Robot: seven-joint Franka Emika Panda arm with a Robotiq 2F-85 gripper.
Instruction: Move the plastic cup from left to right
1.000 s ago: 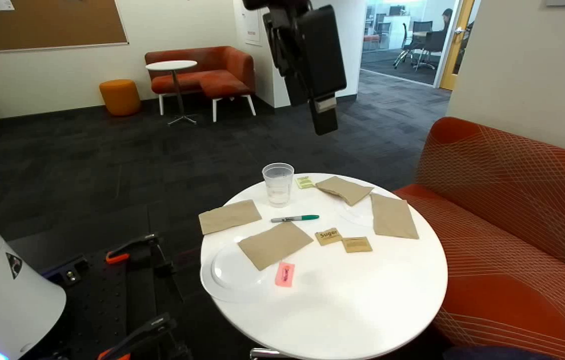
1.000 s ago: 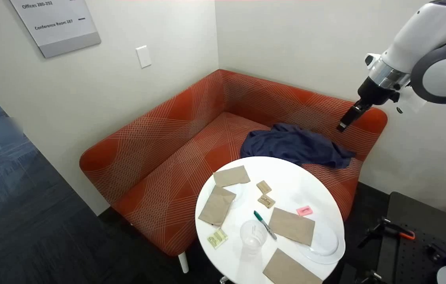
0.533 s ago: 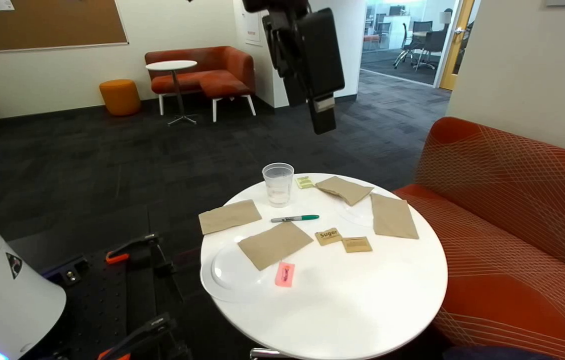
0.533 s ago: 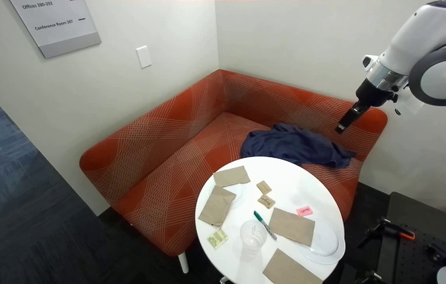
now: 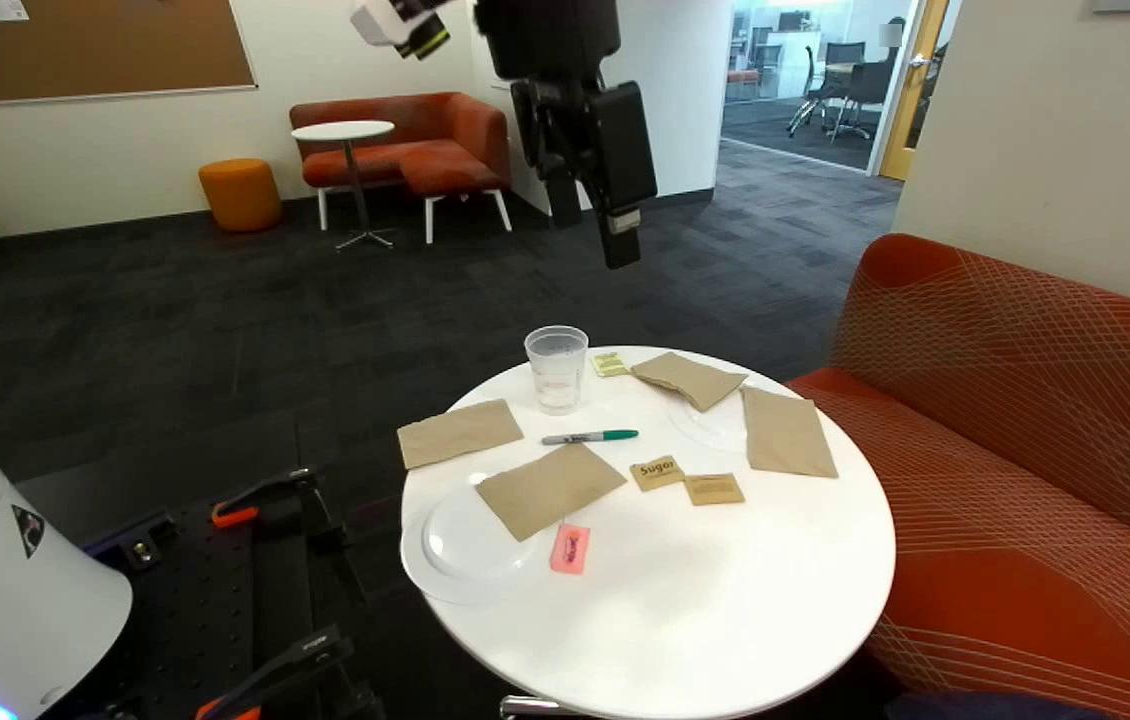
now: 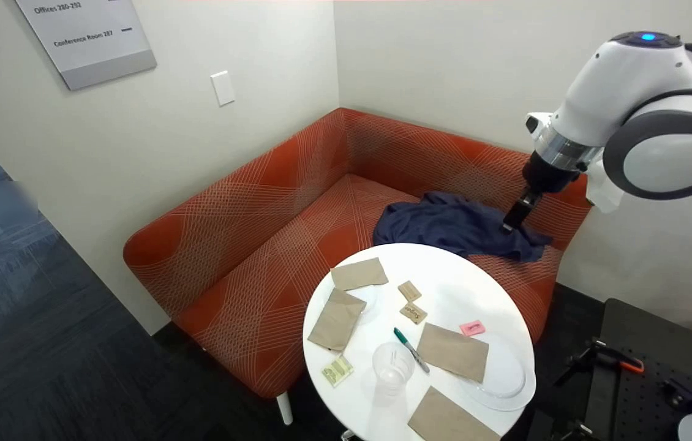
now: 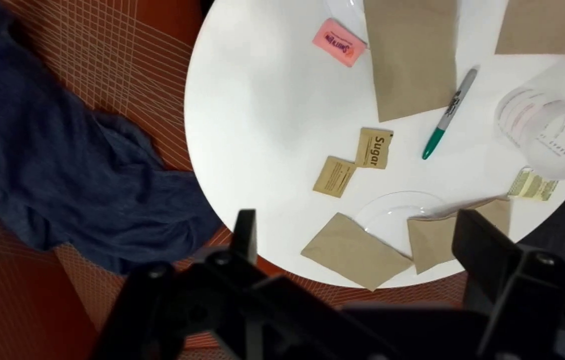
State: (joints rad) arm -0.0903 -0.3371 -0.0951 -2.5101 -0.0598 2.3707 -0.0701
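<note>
Lowered since earlier, the black two-fingered gripper (image 7: 357, 235) is spread wide in the wrist view, its fingers (image 6: 517, 214) overlapped in an exterior view; a clear plastic cup (image 5: 557, 372) is stood on the round white table (image 5: 725, 610).

In an exterior view, the hand (image 6: 507, 227) moved toward 7 o'clock; its tip is now in front of the blue cloth (image 6: 444, 225). The arm (image 6: 621, 86) came too, toward 8 o'clock. In an exterior view, a white piece (image 5: 380, 22) now peeks in at 11 o'clock.
</note>
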